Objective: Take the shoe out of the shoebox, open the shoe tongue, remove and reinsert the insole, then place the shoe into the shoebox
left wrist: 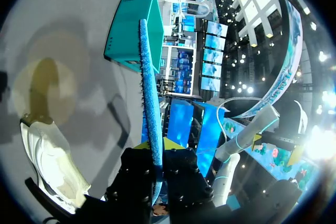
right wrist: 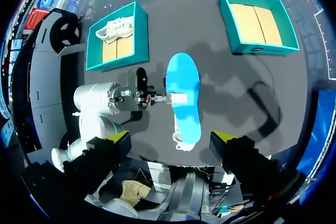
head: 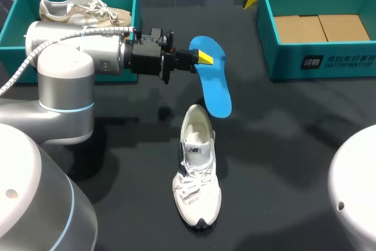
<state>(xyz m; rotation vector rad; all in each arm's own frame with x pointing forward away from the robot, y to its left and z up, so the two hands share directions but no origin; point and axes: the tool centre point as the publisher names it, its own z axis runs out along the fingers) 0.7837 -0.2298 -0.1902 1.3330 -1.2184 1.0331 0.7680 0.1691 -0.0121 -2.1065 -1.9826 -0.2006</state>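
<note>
Left jaws: clamped on the blue insole [head: 212, 83], gripping one long edge near its far end. The insole is held face up above the worktop [head: 282, 145], its near end close by the heel of the white shoe [head: 197, 174].
Right jaws: wide apart, high over the far worktop between the two boxes.
White shoe: upright on the worktop, toe toward the robot.
Left shoebox [head: 12, 16]: teal, holds a second shoe [head: 82, 9].
Right shoebox [head: 320, 57]: teal, cardboard floor showing.
</note>
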